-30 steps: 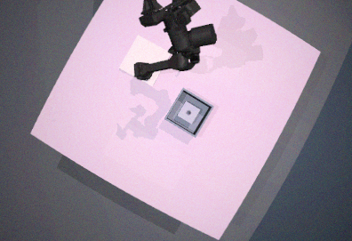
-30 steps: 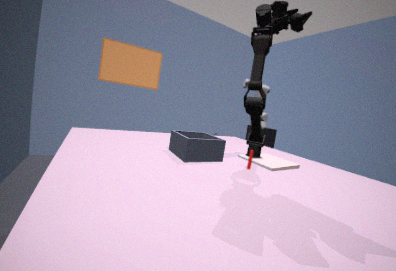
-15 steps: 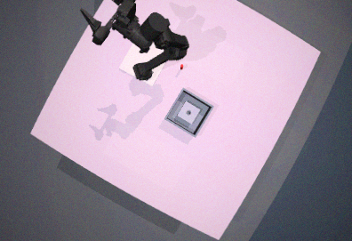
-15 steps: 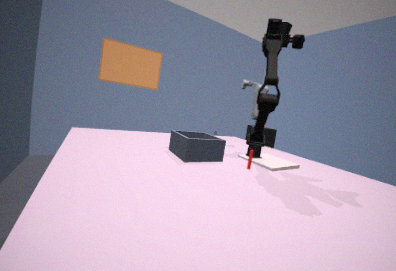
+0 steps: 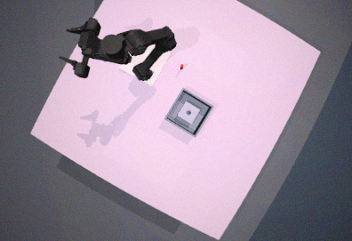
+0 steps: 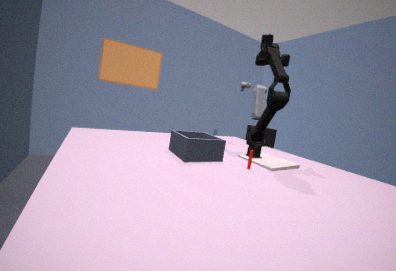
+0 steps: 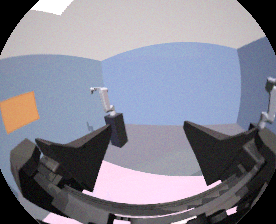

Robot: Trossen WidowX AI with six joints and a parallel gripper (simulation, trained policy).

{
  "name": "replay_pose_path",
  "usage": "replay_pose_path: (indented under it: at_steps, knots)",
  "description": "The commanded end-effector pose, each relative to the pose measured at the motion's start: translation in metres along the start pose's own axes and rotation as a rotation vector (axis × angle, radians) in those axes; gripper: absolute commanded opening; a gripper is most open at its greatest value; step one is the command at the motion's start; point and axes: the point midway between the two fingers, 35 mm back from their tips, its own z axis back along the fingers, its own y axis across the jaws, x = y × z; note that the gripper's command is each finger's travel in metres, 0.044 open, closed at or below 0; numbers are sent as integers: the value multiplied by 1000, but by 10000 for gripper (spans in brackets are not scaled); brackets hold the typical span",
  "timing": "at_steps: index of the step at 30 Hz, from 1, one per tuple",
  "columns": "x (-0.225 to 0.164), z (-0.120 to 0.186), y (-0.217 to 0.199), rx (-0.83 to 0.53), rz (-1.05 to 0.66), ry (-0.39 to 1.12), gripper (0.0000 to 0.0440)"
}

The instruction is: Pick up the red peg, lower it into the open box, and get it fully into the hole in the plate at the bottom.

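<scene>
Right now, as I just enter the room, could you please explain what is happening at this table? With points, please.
A black robot arm is handling nothing: its gripper (image 5: 63, 44) (image 7: 148, 126) is open, raised and turned away from the work. The red peg (image 5: 181, 67) (image 6: 250, 159) stands on the pink table (image 5: 249, 109) (image 6: 150, 213), outside the open box (image 5: 204, 123) (image 6: 204, 151). The hole (image 5: 188, 112) in the plate (image 5: 184, 108) at the box's bottom has no peg in it.

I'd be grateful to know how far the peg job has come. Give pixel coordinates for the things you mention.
Nothing looks done yet: the red peg (image 5: 181, 67) (image 6: 250, 159) stands on the table outside the open box (image 5: 211, 107) (image 6: 204, 149). In hand: nothing; the tool (image 5: 63, 44) (image 7: 148, 126) is open, away from the peg. Left: grasping, lowering and full insertion into the plate's hole (image 5: 188, 112).
</scene>
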Motion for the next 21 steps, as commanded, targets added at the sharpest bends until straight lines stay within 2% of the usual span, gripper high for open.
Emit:
replay_pose_path:
  at_steps: [1,11,21]
  knots:
    - [-26,-7,28,86,39,80,440]
    - [-98,3,101,332,162,286,440]
    - [-166,50,159,582,313,465,440]
